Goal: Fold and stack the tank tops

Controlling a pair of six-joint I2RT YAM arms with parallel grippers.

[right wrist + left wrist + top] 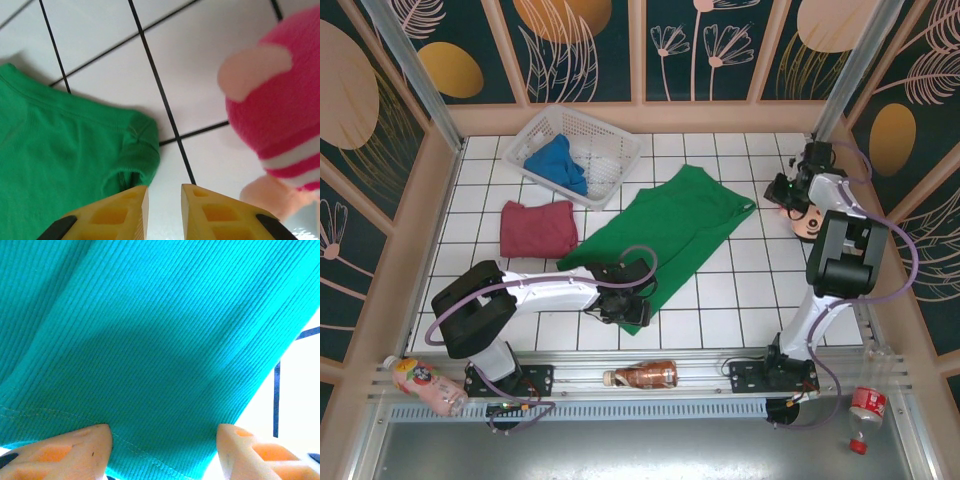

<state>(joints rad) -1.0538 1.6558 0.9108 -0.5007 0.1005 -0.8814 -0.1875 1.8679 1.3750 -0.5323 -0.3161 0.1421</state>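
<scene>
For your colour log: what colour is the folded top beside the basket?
The tank top is maroon-red; top external view.

Your left gripper (162, 439): jaws wide apart, stitched hem of ribbed green tank top (150, 340) between them; white tiled tabletop (300, 405) at right.

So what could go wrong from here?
1. The left hand is open at the near hem of the green tank top; it might pinch unevenly, skewing the fold.
2. The right hand, barely open, sits beside the strap end, with a pink plush toy close by: it may miss or nudge the toy.
</scene>
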